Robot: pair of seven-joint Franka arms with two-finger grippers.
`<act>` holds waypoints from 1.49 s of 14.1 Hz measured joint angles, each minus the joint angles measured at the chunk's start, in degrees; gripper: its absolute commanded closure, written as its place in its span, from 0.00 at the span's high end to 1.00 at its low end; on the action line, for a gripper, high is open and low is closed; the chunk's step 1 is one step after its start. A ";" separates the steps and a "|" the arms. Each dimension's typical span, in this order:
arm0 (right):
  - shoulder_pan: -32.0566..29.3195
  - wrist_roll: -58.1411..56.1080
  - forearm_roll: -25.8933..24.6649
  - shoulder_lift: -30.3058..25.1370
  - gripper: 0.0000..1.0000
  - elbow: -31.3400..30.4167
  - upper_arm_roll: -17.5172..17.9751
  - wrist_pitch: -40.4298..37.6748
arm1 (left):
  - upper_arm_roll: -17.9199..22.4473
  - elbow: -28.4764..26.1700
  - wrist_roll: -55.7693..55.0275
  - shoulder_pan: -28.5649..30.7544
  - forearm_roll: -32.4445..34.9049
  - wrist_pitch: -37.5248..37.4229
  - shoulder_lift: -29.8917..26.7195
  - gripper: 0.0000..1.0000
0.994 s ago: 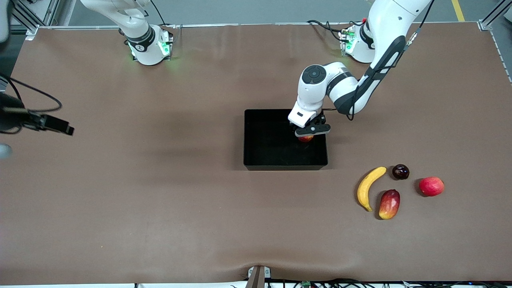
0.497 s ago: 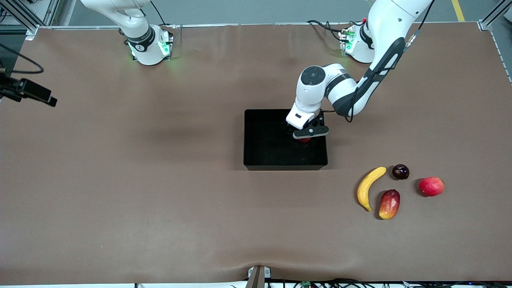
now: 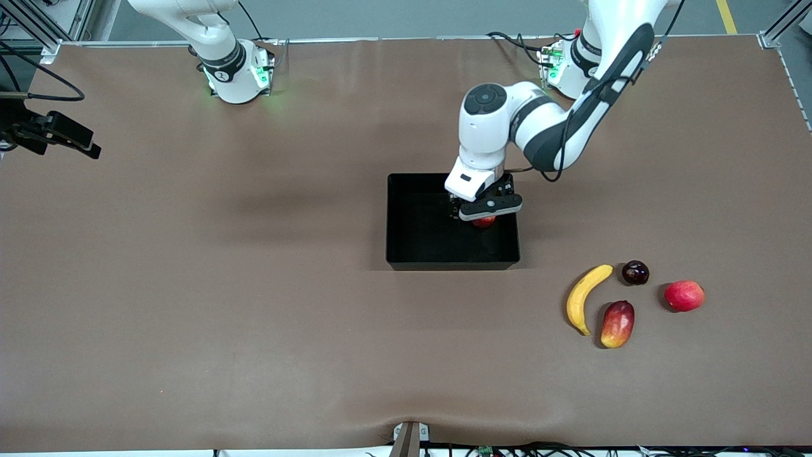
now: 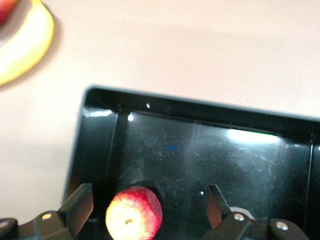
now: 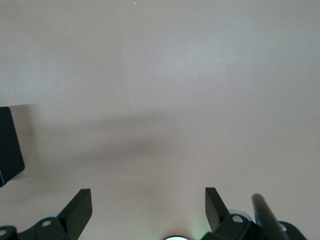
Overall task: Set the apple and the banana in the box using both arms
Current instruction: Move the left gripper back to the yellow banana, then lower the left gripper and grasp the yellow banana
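Over the box, at its end toward the left arm, your left gripper hangs with its fingers spread wide and nothing between them. Just under it you can see the apple lying on the box floor, clear of both fingers, close to the wall nearer the left arm's end of the table. From the front camera only a red sliver of the apple shows below the gripper.

Your right gripper waits over bare table, fingers apart and holding nothing; a dark corner at the edge of its wrist view may be the box, but you cannot tell.

Outside the box, nearer the front camera and toward the left arm's end, you have the banana lying flat on the table. Just beside it sit a mango, a dark round fruit near the banana's tip, and a pinkish-red fruit a little farther along.
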 measured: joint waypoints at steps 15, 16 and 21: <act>-0.79 -0.86 -0.17 -0.03 1.00 0.11 -0.01 0.25 | 0.57 21.24 47.25 17.83 -9.00 -16.55 2.72 1.00; -0.79 -0.87 -0.20 -0.03 1.00 0.11 -0.01 0.26 | 0.61 22.39 50.50 19.01 -9.00 -16.55 3.91 1.00; -0.97 -0.88 -0.29 -0.03 1.00 0.11 -0.03 0.27 | 6.20 26.05 62.61 19.79 -9.00 -16.39 9.12 1.00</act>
